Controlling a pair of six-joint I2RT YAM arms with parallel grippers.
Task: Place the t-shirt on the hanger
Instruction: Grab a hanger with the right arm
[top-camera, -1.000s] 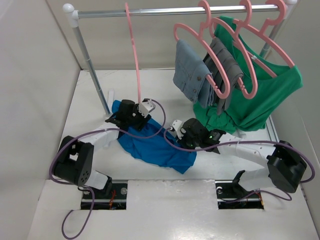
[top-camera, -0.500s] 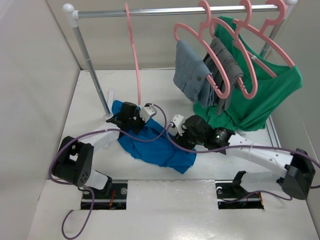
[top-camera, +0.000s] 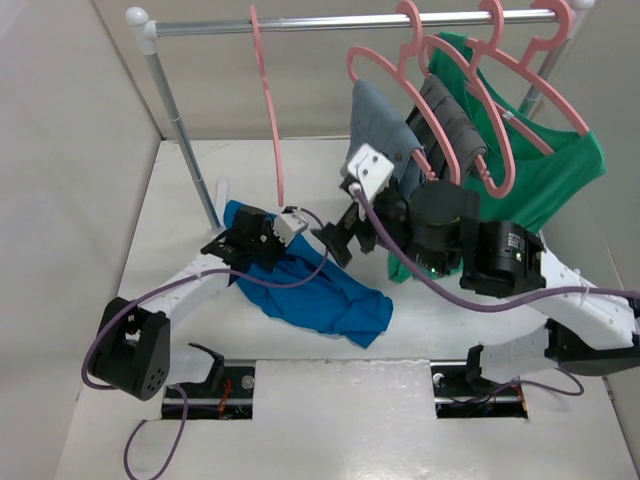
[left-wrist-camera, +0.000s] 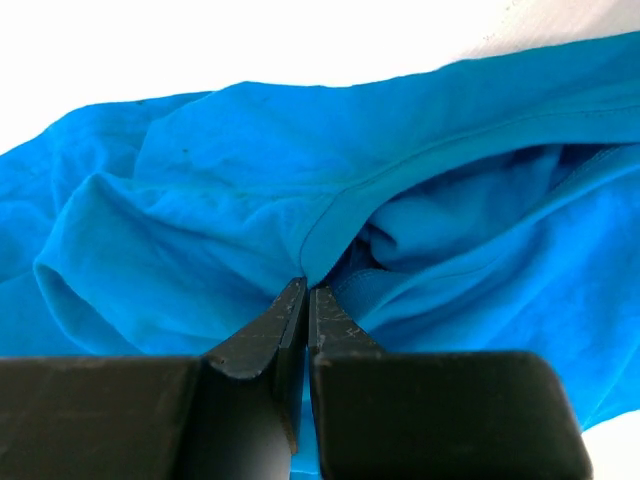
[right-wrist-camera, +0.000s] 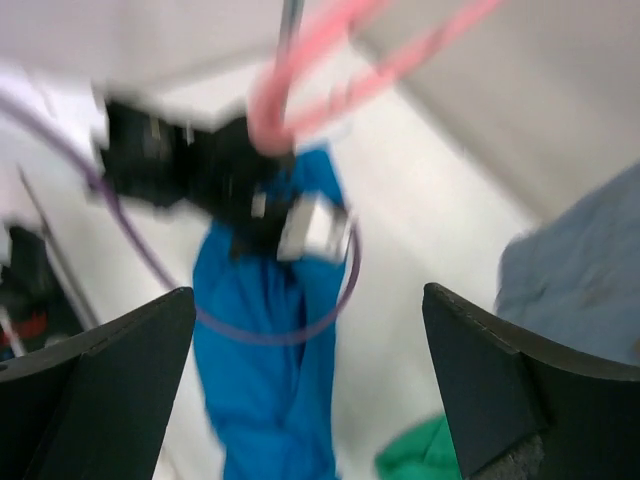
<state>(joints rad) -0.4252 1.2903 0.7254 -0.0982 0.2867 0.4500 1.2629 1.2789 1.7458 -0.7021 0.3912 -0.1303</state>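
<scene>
Pinching the tee w/ my left gripper: jaws pressed together on a stitched edge of the cloth. Prob. the neck or a hem, can't tell which. Tee lies crumpled on the table, just under the bare pink hanger, which hangs on the rail.

Tee looks soft, light & floppy. I think it'll sag & bunch when lifted, so one pinch won't hold it open. Best spots to grab: the stitched edge by the neck, one on each side, so the hole stays wide for the hanger. Hanger looks thin & stiff, and may swing if bumped.

Left arm reaches low & forward, wrist tipped down at the cloth. My right gripper is spread wide, holding nothing, up off the table just right of the hanger, near the grey clothes. Right arm is bent up high & leans left.
</scene>
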